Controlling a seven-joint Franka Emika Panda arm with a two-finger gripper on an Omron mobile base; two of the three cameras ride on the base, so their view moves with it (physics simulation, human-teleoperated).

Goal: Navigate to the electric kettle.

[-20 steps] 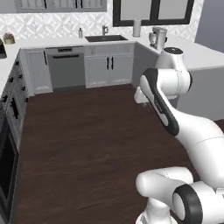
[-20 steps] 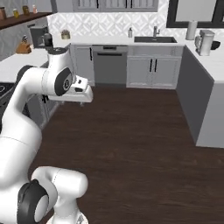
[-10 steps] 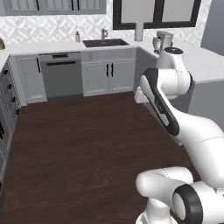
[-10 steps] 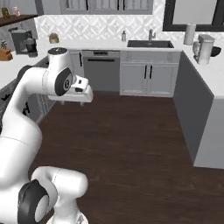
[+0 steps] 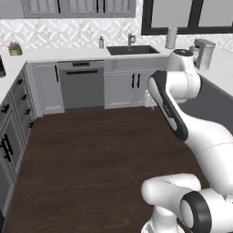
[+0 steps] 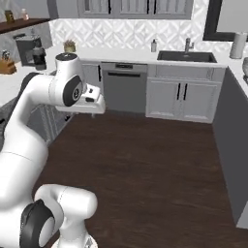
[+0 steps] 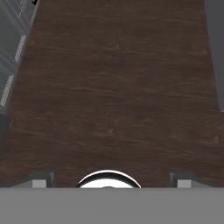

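The electric kettle (image 5: 204, 53), dark, stands on the left counter by the coffee machine; a silver stand mixer stands on the white counter at the right, just behind my arm's upper joint in the left base view. A white paper towel roll (image 5: 171, 37) stands left of it by the window. My gripper (image 7: 109, 180) points down at the dark wood floor (image 7: 113, 87). Its two fingertips (image 7: 41, 179) are wide apart with nothing between them. My hand (image 6: 93, 102) hangs in mid-room, far from the kettle.
Sink (image 5: 132, 49) and dishwasher (image 5: 83, 88) line the back wall, with a soap bottle (image 5: 101, 42) and a small plant (image 5: 15, 48). A coffee machine (image 6: 30, 51) sits on the left counter. The grey peninsula (image 6: 230, 140) walls the right side. Open floor (image 5: 91, 154) lies ahead.
The whole picture has shifted: the base has driven forward and turned, so the back cabinets look nearer and the stand mixer sits farther right. My arm keeps the same pose.
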